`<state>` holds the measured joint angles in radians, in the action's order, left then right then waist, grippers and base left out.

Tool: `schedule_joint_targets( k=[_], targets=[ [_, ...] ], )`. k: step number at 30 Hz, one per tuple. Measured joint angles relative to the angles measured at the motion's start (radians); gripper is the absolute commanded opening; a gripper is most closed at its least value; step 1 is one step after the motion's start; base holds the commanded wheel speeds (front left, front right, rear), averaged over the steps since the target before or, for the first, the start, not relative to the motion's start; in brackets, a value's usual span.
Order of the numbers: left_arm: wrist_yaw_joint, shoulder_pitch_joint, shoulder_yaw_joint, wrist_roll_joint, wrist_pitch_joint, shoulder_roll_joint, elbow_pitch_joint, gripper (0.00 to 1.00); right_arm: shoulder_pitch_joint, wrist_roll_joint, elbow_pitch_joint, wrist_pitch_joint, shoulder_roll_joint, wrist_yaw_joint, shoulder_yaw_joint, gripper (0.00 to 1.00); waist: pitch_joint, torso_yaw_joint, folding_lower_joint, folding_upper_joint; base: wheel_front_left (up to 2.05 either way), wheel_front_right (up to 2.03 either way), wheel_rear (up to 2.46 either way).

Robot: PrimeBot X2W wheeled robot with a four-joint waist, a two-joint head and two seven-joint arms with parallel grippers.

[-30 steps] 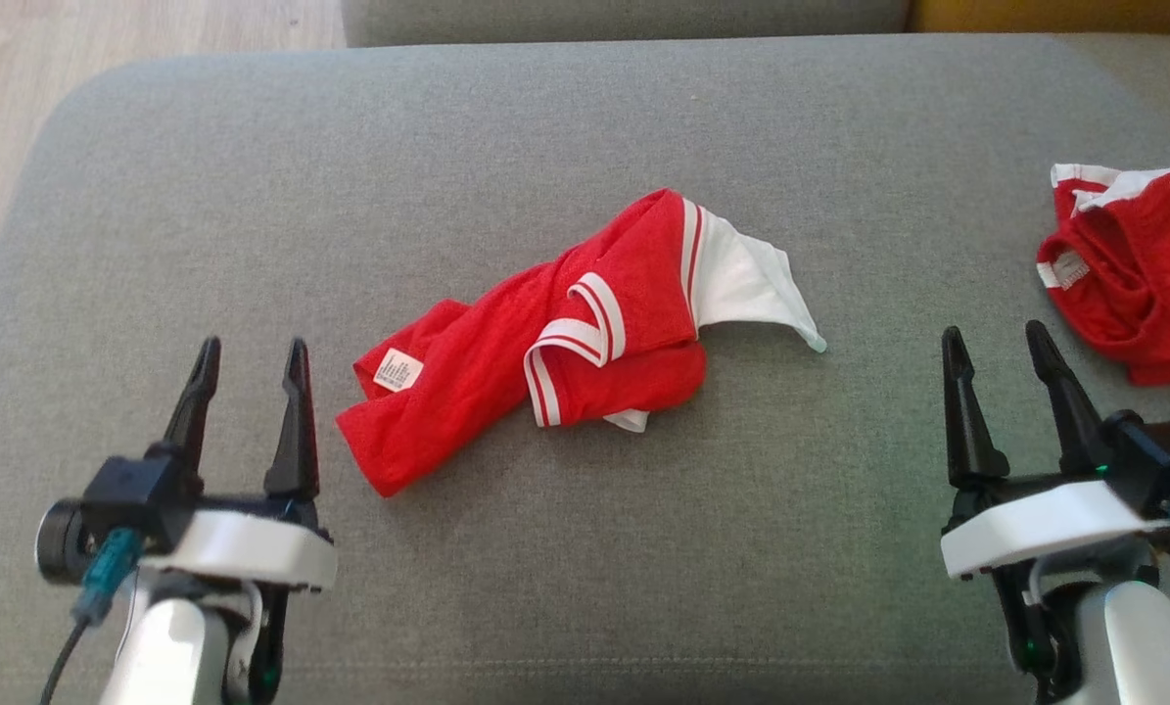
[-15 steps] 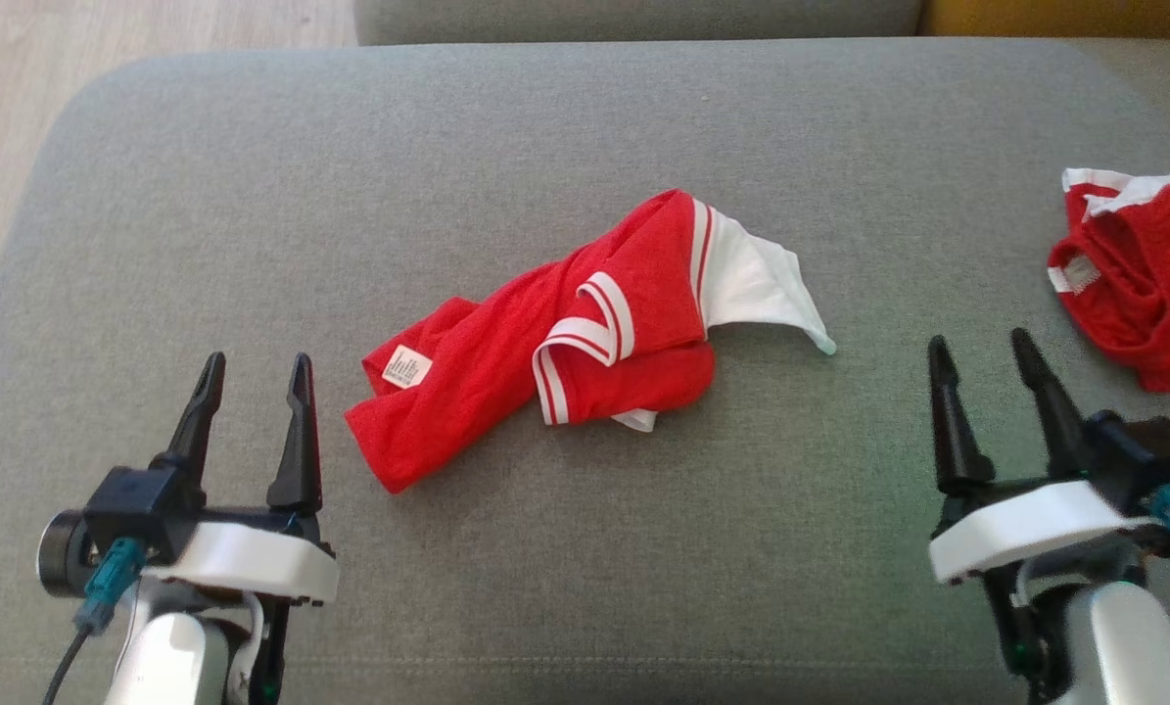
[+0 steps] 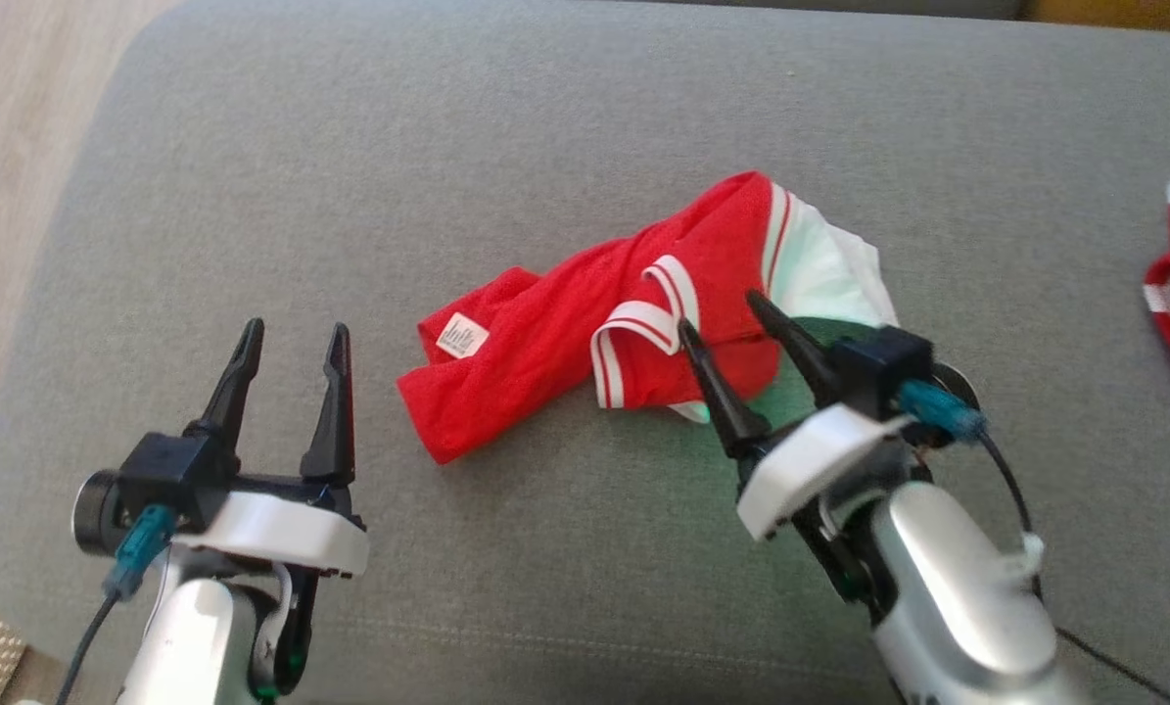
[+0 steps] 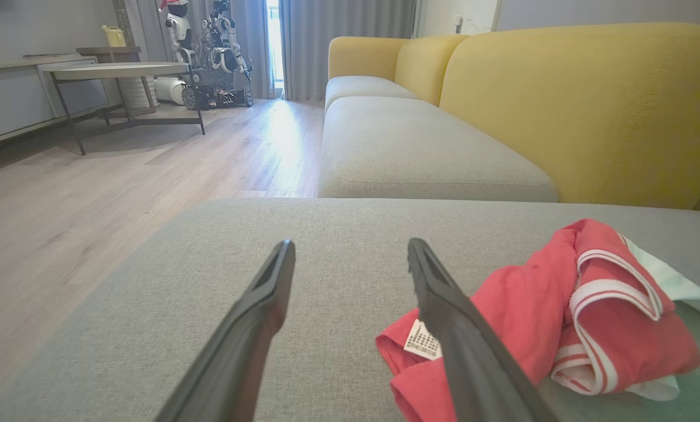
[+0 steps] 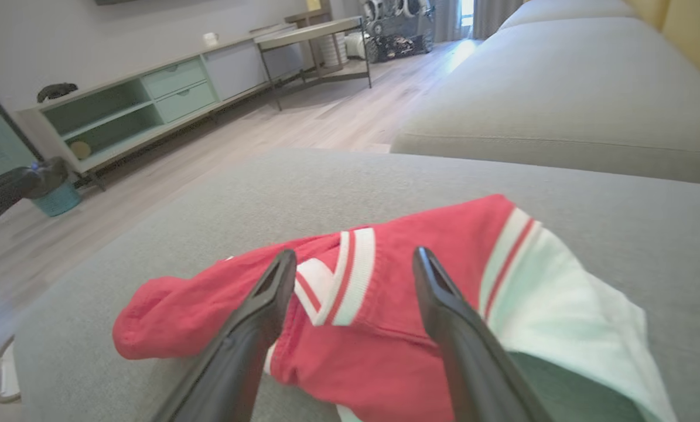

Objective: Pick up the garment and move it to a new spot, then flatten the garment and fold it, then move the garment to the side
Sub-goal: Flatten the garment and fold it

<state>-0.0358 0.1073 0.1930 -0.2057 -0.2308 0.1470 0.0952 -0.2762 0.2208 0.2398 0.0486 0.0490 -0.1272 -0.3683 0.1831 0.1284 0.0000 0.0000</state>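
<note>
A living room, with robots parked in it

A yellow sofa (image 4: 560, 105) with grey seat cushions (image 4: 414, 152) runs along one side, and a wide grey cushion (image 3: 545, 147) lies in front of it. The floor (image 4: 121, 176) is pale wood. Long grey curtains (image 4: 338, 41) hang at a bright window. A low table (image 4: 121, 70) on thin metal legs stands near a sideboard (image 5: 150, 99) with drawers and open shelves, a teal bin (image 5: 60, 196) beside it. Wheeled robots (image 4: 209, 35) stand by the window
</note>
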Motion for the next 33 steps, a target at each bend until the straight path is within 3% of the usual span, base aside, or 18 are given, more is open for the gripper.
schedule_joint_targets(
  k=[12, 13, 14, 15, 24, 29, 33],
  targets=[
    [0.002, 0.018, 0.009, 0.0, -0.017, -0.016, 0.032, 1.0, -0.167, -0.02, 0.252, 0.037, 0.008, 0.0, -0.075, 1.0, 0.024, 0.035, 0.0, 0.0, 0.0, 0.0, 0.0],
    [0.002, 0.021, 0.011, 0.0, -0.018, -0.018, 0.032, 1.0, -0.168, -0.023, 0.263, 0.039, 0.009, 0.0, -0.074, 0.73, 0.025, 0.033, 0.0, 0.0, 0.0, 0.0, 0.0],
    [0.002, 0.021, 0.013, 0.0, -0.018, -0.019, 0.032, 1.0, -0.168, -0.024, 0.275, 0.04, 0.009, 0.0, -0.074, 0.33, 0.026, 0.031, 0.0, 0.0, 0.0, 0.0, 0.0],
    [0.002, 0.021, 0.015, 0.0, -0.019, -0.021, 0.032, 1.0, -0.168, -0.024, 0.295, 0.04, 0.009, 0.0, -0.072, 0.0, 0.028, 0.028, 0.0, 0.0, 0.0, 0.0, 0.0],
    [0.002, 0.021, 0.015, 0.0, -0.019, -0.021, 0.035, 1.0, -0.182, -0.022, 0.296, -0.013, 0.01, 0.0, -0.021, 0.0, 0.024, 0.011, 0.0, 0.0, 0.0, 0.0, 0.0],
    [0.002, 0.02, 0.012, 0.0, -0.019, -0.021, 0.033, 1.0, -0.136, -0.087, 0.14, -0.021, 0.01, 0.0, 0.059, 0.0, 0.019, 0.0, 0.0, 0.0, 0.0, 0.0, 0.0],
    [0.002, 0.02, 0.002, 0.0, -0.019, -0.021, 0.023, 1.0, -0.01, -0.153, -0.027, 0.035, 0.012, 0.0, 0.135, 0.0, 0.02, -0.016, 0.0, 0.0, 0.0, 0.0, 0.0]
  ],
)
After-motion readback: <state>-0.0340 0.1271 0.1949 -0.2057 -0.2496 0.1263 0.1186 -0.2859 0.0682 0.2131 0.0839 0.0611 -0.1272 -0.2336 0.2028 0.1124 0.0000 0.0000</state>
